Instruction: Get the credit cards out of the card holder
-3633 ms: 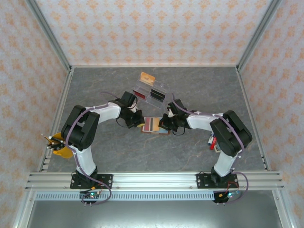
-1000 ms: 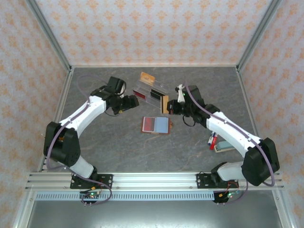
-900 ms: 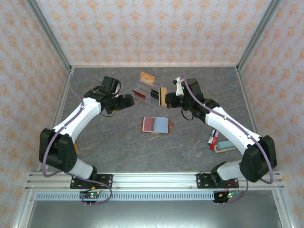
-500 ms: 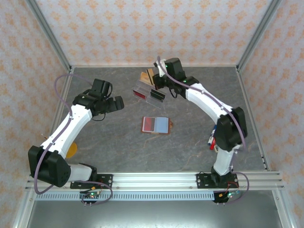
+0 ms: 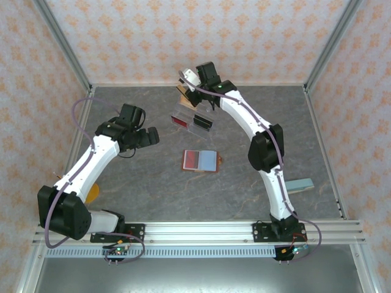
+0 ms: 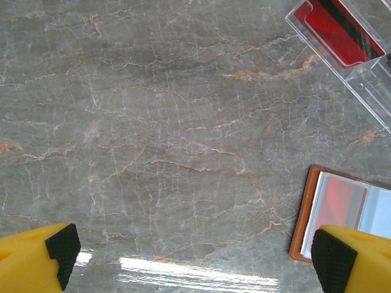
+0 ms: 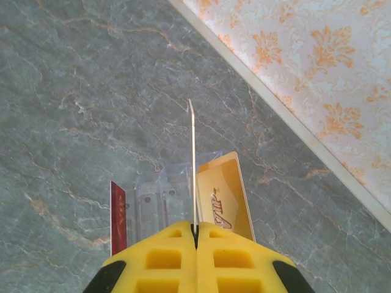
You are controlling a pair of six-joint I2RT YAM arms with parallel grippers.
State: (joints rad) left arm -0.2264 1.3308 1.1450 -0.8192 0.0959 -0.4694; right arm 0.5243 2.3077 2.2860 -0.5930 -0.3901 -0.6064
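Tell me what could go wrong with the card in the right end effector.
The right end effector grips the card by one edge only, so it may twist or slip out. Lowering it could knock the tan card beside it or miss the clear tray.

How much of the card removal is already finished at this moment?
Done: a red card and a black card lie in the clear tray. In hand: the right pincer grips a thin card edge-on. Left: setting it down; the open card holder shows red inside, perhaps another card.
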